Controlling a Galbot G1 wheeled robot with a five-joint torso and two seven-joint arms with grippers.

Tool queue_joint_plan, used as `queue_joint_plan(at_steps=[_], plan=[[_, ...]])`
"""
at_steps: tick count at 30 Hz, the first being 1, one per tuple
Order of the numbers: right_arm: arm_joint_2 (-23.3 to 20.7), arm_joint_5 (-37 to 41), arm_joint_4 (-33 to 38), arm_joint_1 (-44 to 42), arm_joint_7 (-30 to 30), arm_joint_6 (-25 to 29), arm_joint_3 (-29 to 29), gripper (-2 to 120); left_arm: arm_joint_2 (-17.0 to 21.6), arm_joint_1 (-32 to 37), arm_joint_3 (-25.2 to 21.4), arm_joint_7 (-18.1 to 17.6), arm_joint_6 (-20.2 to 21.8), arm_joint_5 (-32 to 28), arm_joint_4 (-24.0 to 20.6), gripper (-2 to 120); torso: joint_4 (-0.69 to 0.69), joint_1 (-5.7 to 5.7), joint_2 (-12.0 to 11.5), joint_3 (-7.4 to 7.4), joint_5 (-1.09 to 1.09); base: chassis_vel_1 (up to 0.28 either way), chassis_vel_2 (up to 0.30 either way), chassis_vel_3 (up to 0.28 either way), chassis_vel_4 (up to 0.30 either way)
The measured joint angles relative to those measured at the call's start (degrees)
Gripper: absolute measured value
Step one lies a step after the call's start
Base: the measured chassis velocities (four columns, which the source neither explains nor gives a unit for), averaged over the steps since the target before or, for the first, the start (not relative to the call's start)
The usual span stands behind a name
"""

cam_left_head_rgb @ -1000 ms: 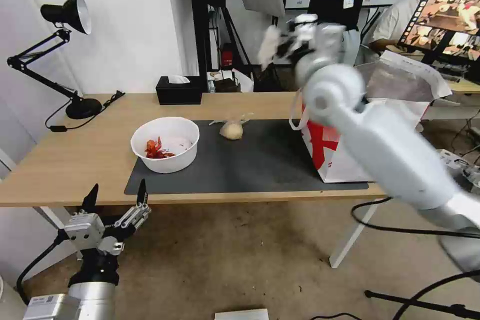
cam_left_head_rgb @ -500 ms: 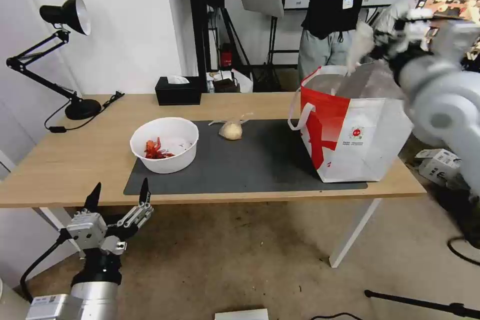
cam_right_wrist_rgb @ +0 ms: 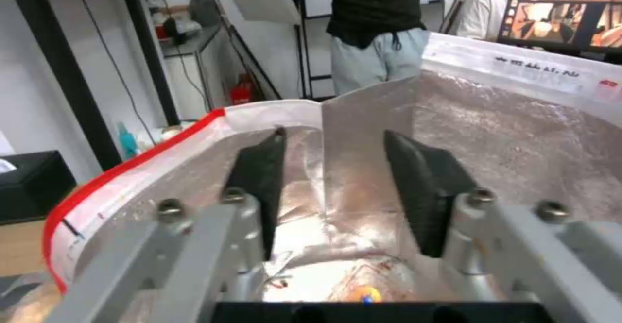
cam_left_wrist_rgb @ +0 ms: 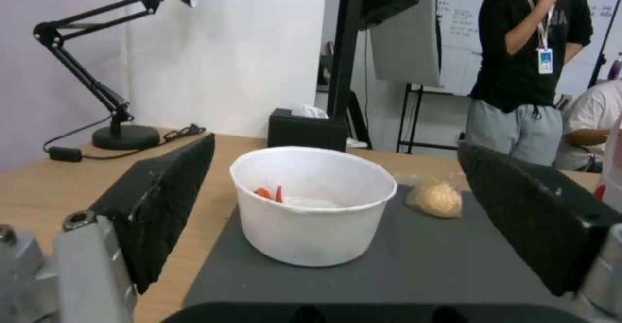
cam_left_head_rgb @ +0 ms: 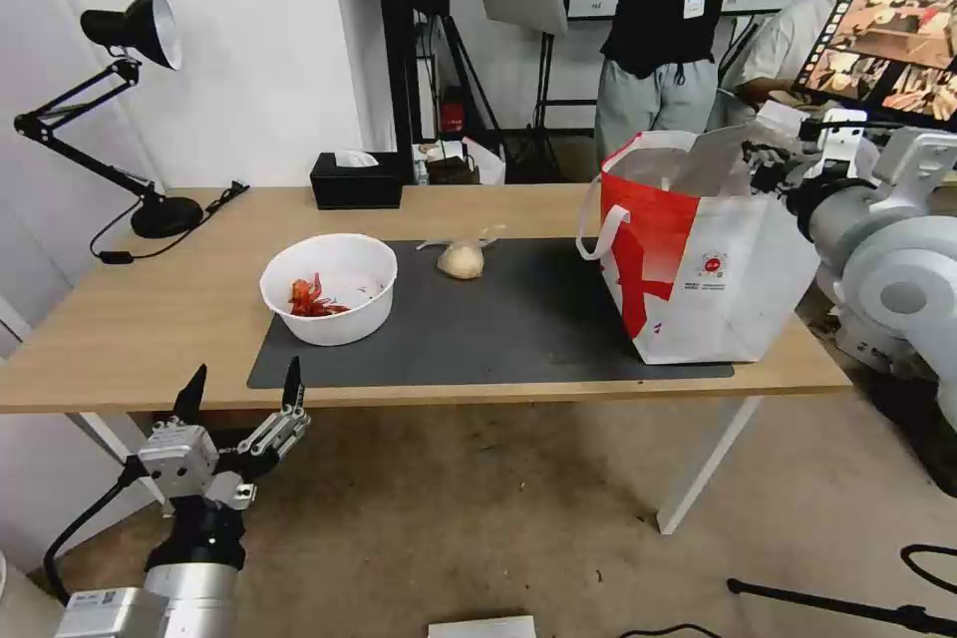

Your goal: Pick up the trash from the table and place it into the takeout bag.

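While the right gripper (cam_left_head_rgb: 773,152) is held over the open top of the big white-and-red takeout bag with silver lining (cam_left_head_rgb: 713,289), its two black fingers (cam_right_wrist_rgb: 418,194) are seen spread apart with nothing between them. In the right wrist view, the foil inside of the bag is seen straight under the fingers, with some scraps at the bottom. The bag stands at the right end of the long light-wood table (cam_left_head_rgb: 179,309), partly on the right edge of the big dark grey mat (cam_left_head_rgb: 518,329).

Two pieces of trash are seen left on the table. The round white bowl with red crayfish shells (cam_left_head_rgb: 330,287) sits on the left end of the mat. The clear bag with a beige lump (cam_left_head_rgb: 462,258) lies at the back edge of the mat, near the middle, and its long side runs along that edge.

The left gripper (cam_left_head_rgb: 239,397) is held above the height of the table top, just in front of the front edge of the table, close to the front left corner of the mat. Its fingers (cam_left_wrist_rgb: 165,201) are spread wide and nothing is held. In the left wrist view, the bowl is seen right ahead, between the two fingers. The left arm is judged to be much nearer to the bowl than the right arm. The lump bag lies between the two arms.
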Motion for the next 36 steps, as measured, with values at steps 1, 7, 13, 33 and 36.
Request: queue_joint_plan(at_steps=[1,7,13,33,36], plan=[[0.0,-0.1,0.9,-0.2,0.0,0.1,0.0,49,0.0,0.0,0.0,0.0,0.0,0.0,0.0,100,0.00,0.00,0.0,0.00,0.00,0.000,0.000,0.000,0.000],[-2.5,-0.1,8.8,-5.5,0.0,0.5,3.5,69,0.0,0.2,0.1,0.0,-0.1,0.1,0.0,100,0.00,0.00,0.0,0.00,-0.01,0.000,0.000,0.000,0.000],[-4.6,-0.2,18.0,-18.7,0.0,2.1,14.7,93,0.2,0.1,0.3,0.0,-0.2,0.0,0.0,100,-0.01,0.00,0.0,0.00,-0.01,0.000,0.000,0.000,0.000],[22.3,-48.8,22.8,-68.2,-27.5,25.9,25.2,100,1.2,0.4,0.7,-0.2,-0.2,-1.1,0.0,100,-0.02,-0.01,0.0,-0.01,-0.01,0.000,0.000,0.000,0.000],[25.4,-54.0,21.0,-69.3,-29.2,30.3,23.8,100,1.4,0.3,0.4,-0.2,0.0,-1.7,0.0,100,-0.01,-0.01,0.0,-0.01,-0.01,0.000,0.000,0.000,0.000]])
